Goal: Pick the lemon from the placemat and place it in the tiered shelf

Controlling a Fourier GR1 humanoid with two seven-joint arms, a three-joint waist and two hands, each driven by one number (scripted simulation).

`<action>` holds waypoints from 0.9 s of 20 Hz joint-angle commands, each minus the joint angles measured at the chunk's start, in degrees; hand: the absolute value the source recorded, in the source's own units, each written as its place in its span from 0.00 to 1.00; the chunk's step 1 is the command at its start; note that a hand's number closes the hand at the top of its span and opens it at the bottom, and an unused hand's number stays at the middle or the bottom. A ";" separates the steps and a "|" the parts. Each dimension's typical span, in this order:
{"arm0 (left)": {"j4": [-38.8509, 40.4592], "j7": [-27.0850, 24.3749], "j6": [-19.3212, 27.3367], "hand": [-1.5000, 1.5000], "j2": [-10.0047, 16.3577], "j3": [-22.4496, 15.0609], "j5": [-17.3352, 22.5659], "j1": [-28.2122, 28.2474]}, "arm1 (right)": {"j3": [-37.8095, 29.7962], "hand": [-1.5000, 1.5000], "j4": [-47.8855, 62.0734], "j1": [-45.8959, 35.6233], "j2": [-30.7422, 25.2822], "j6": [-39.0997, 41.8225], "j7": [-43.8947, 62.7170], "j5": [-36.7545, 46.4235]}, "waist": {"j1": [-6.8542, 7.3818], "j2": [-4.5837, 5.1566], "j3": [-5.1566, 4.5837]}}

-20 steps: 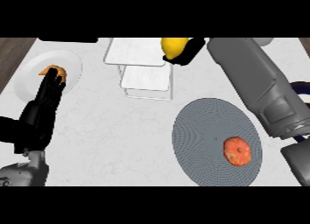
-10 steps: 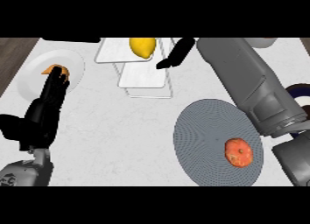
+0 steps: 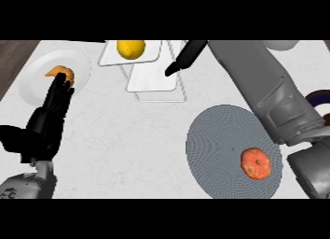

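Lemon (image 3: 131,48) yellow, oval, sitting on tiered shelf (image 3: 150,77) top tray. Right hand (image 3: 183,58) fingers straight, empty (near lemon, not touching).

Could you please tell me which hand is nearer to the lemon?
Right. The right hand is just to the right of the lemon, not touching it; the left hand is well down-left of it, fingers over the plate.
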 commanded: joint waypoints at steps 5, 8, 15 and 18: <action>0.40 -1.59 0.34 0.50 -0.98 -1.02 -1.29 1.07 | -7.06 0.00 4.96 -3.18 -7.17 3.26 8.89 -6.14 | 0.52 1.69 -0.10; -0.74 -0.05 -0.65 0.50 0.43 0.30 -0.13 -0.44 | -6.92 0.00 6.21 -3.31 -13.08 6.01 12.00 -5.82 | 1.20 2.13 -0.07; -0.65 -0.34 0.02 0.50 -1.40 -1.10 -0.61 -1.75 | -6.88 0.00 6.16 0.44 -19.96 10.69 10.89 -5.65 | 2.32 3.05 0.08; -0.33 -1.39 -1.17 0.50 -1.18 -1.19 0.01 -1.27 | -7.40 0.00 6.00 0.00 -22.52 13.33 11.81 -6.14 | 3.41 3.49 0.09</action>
